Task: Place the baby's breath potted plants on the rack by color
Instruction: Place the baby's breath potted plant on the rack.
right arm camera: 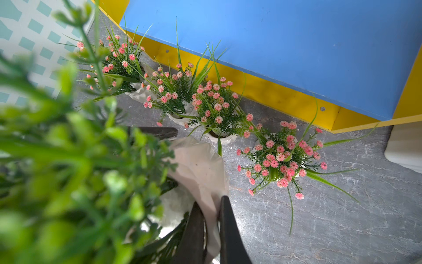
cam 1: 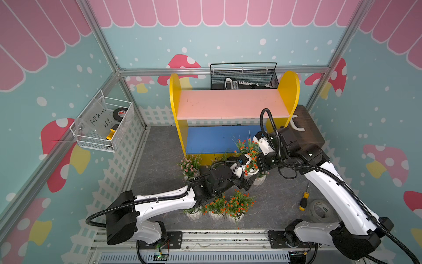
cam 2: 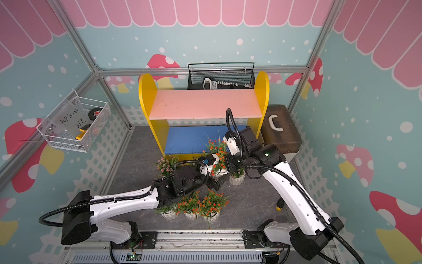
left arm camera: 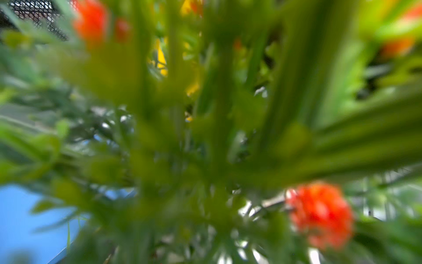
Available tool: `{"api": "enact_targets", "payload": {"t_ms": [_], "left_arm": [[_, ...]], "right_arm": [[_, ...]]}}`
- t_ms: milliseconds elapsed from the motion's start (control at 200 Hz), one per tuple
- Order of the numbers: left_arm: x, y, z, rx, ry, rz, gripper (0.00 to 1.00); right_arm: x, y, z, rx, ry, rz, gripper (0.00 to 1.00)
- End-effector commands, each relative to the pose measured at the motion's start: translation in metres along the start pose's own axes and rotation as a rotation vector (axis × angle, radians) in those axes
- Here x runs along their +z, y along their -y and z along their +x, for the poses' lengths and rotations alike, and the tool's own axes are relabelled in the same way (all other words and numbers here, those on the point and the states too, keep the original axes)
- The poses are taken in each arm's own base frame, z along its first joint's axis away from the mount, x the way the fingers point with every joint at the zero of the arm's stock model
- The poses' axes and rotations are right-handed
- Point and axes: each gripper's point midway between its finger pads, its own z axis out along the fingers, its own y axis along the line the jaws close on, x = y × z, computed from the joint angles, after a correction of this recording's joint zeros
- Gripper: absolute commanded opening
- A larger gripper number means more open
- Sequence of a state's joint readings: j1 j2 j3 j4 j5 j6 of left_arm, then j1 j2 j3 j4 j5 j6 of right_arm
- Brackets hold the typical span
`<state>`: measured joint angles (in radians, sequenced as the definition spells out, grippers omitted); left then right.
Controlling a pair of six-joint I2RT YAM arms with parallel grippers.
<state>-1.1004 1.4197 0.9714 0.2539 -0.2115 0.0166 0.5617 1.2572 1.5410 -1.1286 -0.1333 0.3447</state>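
Against the rear wall, two-tier rack (cam 1: 228, 104) of yellow side panels, pink upper board and blue lower board. Behind it, black wire mesh basket (cam 1: 244, 75); beside it on the right, brown plastic box (cam 1: 312, 128). Just before the lower board, row of pink-flowered white ribbed pots (right arm camera: 214, 107); nearer the front, row of three white ribbed pots (cam 1: 237, 205).

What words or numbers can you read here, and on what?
"PCF 8-0", the end cut off: handwritten on the clear sheet in the white wire basket.
"25" plus an unclear mark: same sheet.
Label on the tape roll: too small.
Label on the tool in the black basket: blurred.
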Motion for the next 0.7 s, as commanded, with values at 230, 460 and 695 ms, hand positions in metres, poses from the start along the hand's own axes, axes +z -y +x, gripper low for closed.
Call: {"api": "enact_targets", "payload": {"t_ms": [230,460,695], "left_arm": [[0.005,-0.004,0.002,0.043,-0.035,-0.034,0.87],[0.002,-0.002,-0.012,0.044,-0.007,-0.018,0.61],[0.0,-0.001,-0.021,0.039,0.012,-0.012,0.56]], "right_arm": [[-0.015,-0.014,-0.022,-0.021,0.096,-0.064,0.0],[-0.015,-0.007,-0.02,-0.022,0.102,-0.031,0.0],[-0.017,-0.002,-0.017,-0.016,0.114,-0.016,0.19]]}}
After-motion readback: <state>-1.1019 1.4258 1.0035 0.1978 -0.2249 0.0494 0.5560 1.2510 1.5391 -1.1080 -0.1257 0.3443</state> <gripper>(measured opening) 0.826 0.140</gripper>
